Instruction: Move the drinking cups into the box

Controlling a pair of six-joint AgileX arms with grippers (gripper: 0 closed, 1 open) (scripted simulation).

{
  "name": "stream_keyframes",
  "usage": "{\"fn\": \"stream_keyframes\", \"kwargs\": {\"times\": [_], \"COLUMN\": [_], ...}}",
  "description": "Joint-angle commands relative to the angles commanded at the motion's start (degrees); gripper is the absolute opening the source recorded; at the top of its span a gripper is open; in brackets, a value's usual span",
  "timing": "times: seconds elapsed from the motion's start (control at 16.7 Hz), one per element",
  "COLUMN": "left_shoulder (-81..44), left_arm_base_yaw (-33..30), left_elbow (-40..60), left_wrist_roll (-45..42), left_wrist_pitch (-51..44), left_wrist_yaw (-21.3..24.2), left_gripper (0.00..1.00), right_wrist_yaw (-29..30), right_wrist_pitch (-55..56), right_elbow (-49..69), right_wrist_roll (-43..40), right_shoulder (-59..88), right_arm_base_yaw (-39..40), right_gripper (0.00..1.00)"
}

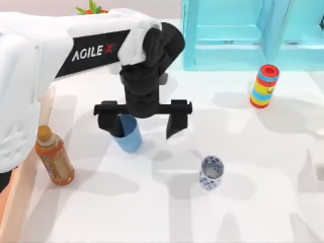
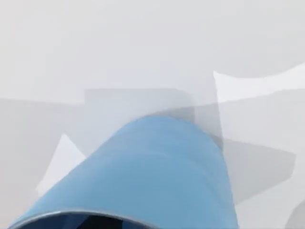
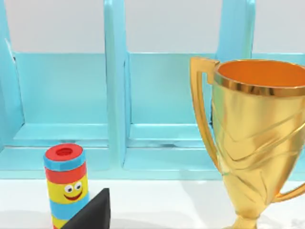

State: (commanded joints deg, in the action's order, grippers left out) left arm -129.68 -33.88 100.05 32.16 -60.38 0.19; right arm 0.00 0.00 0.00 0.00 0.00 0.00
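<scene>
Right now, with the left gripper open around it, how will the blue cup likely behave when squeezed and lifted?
The blue cup looks thin and hollow, so probably light. Its smooth tapered wall may slip in the left gripper. Standing narrow and upright, it could tip if nudged.

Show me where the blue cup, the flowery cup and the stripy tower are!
blue cup [image 1: 130, 137]: top view, on its side wall below the rim.
white cup with blue flowers [image 1: 210, 173]: top view, on its patterned side.
striped cylinder [image 1: 265, 86]: top view, on its yellow middle band.

Blue cup [image 2: 157, 171] close up on white table [image 2: 143, 47].
</scene>
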Motion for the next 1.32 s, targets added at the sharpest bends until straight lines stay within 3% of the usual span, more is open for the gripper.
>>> {"fn": "stream_keyframes", "kwargs": {"times": [0.6, 1.32], "left_shoulder": [0.0, 2.0], "left_arm_base_yaw": [0.0, 1.3], "left_elbow": [0.0, 0.1], "left_wrist_roll": [0.0, -2.2], "left_wrist_pitch": [0.0, -2.1], "left_wrist_yaw": [0.0, 0.0], "left_gripper": [0.02, 0.00], "right_wrist_yaw": [0.0, 0.0], "right_wrist_pitch": [0.0, 0.0], "right_elbow": [0.0, 0.0], "right_wrist_roll": [0.0, 0.0], "right_shoulder": [0.0, 0.0], "right_arm_base_yaw": [0.0, 0.0], "right_gripper": [1.00, 1.00]}}
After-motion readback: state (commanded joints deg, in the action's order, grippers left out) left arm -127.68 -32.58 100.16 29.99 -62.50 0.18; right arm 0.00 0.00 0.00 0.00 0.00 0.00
